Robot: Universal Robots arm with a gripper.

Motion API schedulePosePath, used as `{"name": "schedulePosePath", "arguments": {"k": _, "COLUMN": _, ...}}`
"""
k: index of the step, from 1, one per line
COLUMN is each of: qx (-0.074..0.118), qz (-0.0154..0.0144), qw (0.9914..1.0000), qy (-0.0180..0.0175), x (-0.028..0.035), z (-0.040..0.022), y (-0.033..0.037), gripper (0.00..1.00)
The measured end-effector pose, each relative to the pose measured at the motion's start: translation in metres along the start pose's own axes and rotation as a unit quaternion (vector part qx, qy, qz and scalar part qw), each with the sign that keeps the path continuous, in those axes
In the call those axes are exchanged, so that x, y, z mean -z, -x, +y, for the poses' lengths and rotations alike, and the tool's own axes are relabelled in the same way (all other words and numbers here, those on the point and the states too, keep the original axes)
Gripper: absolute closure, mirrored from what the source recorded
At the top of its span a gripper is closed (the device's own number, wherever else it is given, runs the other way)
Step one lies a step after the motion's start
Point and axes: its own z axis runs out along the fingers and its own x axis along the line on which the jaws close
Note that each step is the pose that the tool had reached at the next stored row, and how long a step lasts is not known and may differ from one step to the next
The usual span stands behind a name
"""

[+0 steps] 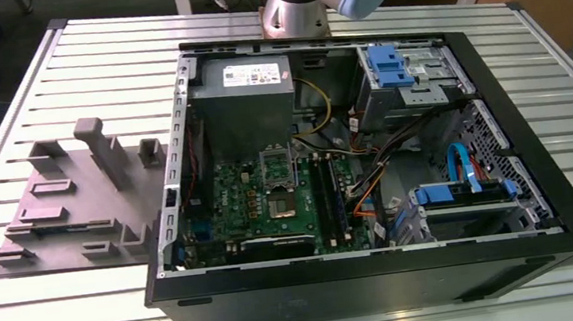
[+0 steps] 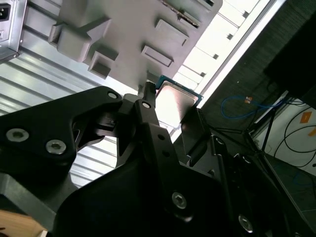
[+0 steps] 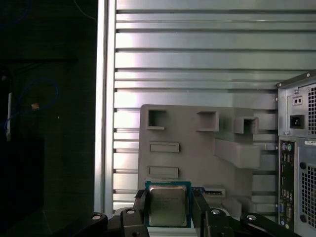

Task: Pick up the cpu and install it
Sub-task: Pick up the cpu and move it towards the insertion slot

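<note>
We see the gripper (image 3: 169, 201) clamped on the cpu (image 3: 168, 207), over the grey fixture block (image 3: 192, 158).

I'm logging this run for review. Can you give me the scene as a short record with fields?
gripper: shut on the cpu
cpu position: held up clear of the grey tray, outside the computer case
table: slatted metal, carries the tray and the case
case state: side open, green board exposed
</note>
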Motion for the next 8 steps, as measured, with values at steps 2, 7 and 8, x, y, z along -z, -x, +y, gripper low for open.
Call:
{"name": "schedulePosePath", "arguments": {"k": 2, "qx": 0.0, "qz": 0.0, "qw": 1.0, "qy": 0.0, "x": 0.0, "z": 0.0, "y": 0.001, "gripper": 0.55}}
{"name": "schedulePosePath", "arguments": {"k": 7, "qx": 0.0, "qz": 0.0, "qw": 1.0, "qy": 0.0, "x": 0.0001, "z": 0.0, "y": 0.0033, "gripper": 0.55}}
{"name": "schedulePosePath", "arguments": {"k": 8, "qx": 0.0, "qz": 0.0, "qw": 1.0, "qy": 0.0, "x": 0.0001, "z": 0.0, "y": 0.0038, "gripper": 0.55}}
